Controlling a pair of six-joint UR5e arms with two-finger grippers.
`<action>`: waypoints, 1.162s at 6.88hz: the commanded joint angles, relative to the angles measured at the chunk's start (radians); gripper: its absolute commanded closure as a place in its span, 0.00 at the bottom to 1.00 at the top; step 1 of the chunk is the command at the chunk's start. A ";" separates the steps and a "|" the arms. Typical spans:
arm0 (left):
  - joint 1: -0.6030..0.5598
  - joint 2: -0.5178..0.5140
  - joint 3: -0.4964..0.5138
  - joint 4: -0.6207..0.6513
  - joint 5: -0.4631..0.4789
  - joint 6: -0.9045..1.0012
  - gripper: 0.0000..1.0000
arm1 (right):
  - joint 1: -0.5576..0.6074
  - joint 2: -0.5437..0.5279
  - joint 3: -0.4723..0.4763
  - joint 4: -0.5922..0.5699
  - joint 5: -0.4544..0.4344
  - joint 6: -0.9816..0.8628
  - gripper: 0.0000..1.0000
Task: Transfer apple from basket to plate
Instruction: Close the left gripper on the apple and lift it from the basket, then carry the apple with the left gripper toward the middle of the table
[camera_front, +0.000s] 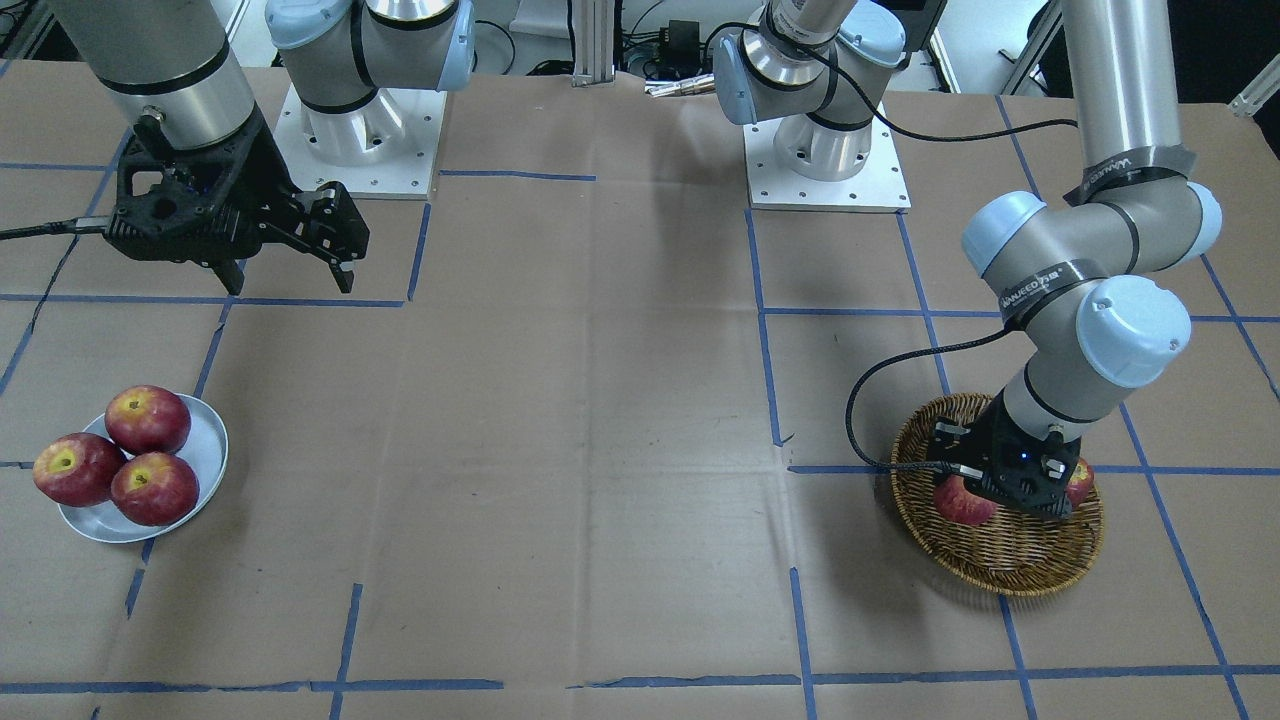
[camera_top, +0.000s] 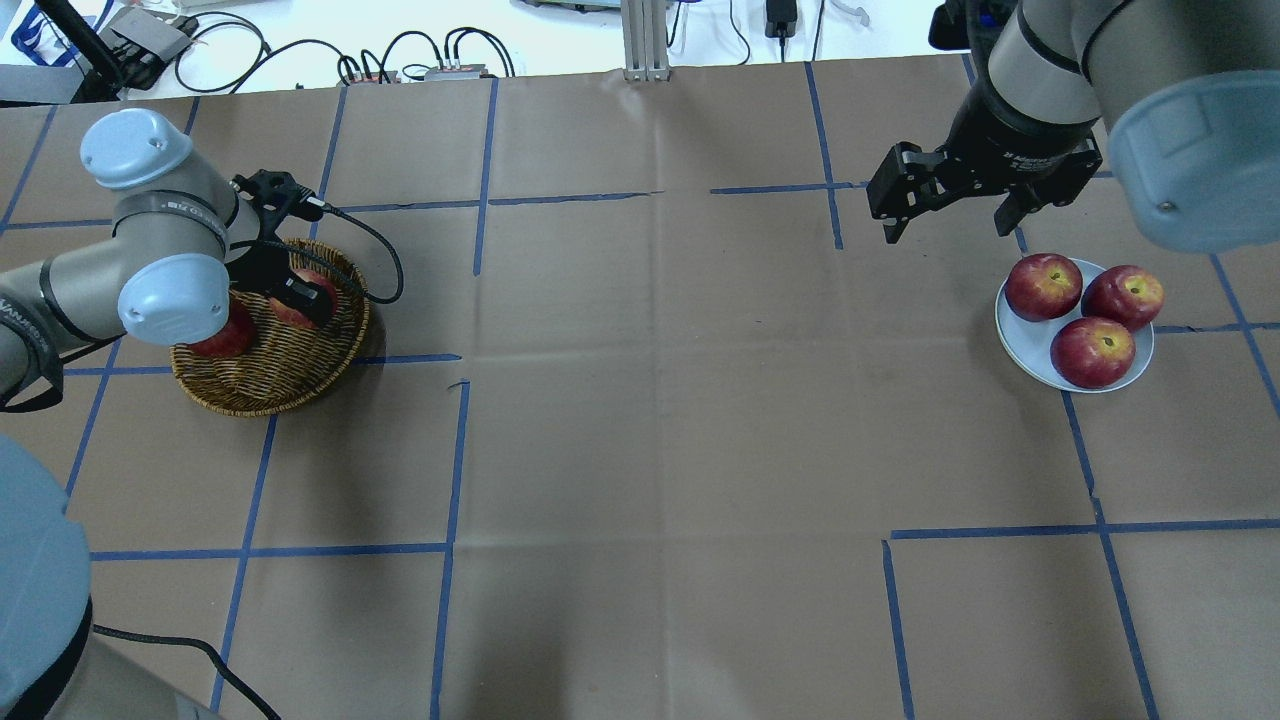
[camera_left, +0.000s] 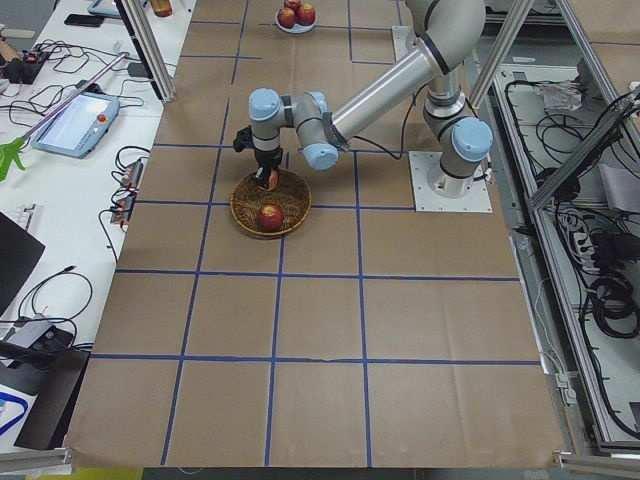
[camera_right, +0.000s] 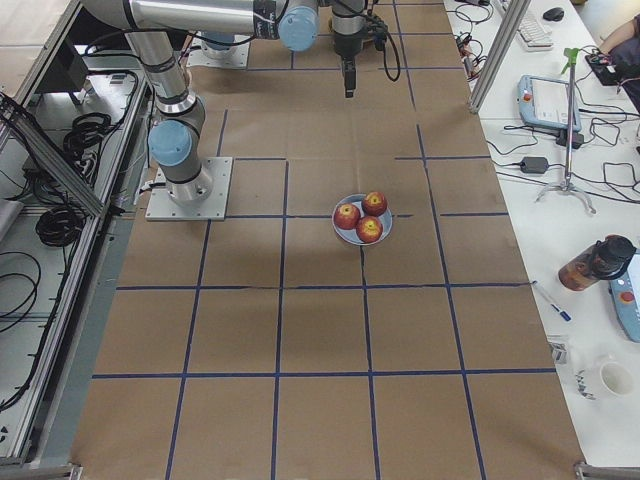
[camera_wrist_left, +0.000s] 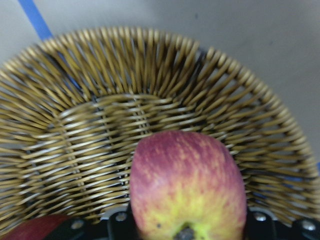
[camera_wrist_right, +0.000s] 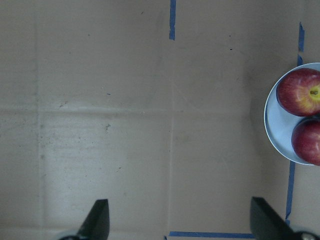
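The wicker basket (camera_top: 270, 385) sits at the table's left; it also shows in the front view (camera_front: 1000, 565) and in the left wrist view (camera_wrist_left: 100, 100). My left gripper (camera_top: 300, 300) reaches down into it and is shut on the apple (camera_wrist_left: 187, 185), red with a yellow-orange blush around the stem. The apple fills the bottom of the left wrist view and peeks out beside the gripper in the front view (camera_front: 958, 503). The pale grey-blue plate (camera_top: 1020, 345) at the right holds three red apples. My right gripper (camera_top: 945, 215) hangs open and empty above the table, just beyond the plate.
A darker red apple (camera_top: 225, 335) lies in the basket under my left arm's elbow, also seen in the front view (camera_front: 1082, 482). Brown paper with blue tape lines covers the table. The plate's edge (camera_wrist_right: 275, 125) shows in the right wrist view.
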 joint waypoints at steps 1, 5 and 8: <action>-0.168 0.064 0.076 -0.137 -0.004 -0.265 0.53 | 0.000 0.000 0.002 0.001 0.001 0.000 0.00; -0.532 -0.010 0.099 -0.109 -0.010 -0.708 0.53 | 0.000 0.002 0.002 0.003 0.001 0.000 0.00; -0.651 -0.113 0.133 -0.046 -0.027 -0.825 0.53 | 0.000 0.002 0.002 0.003 0.001 0.000 0.00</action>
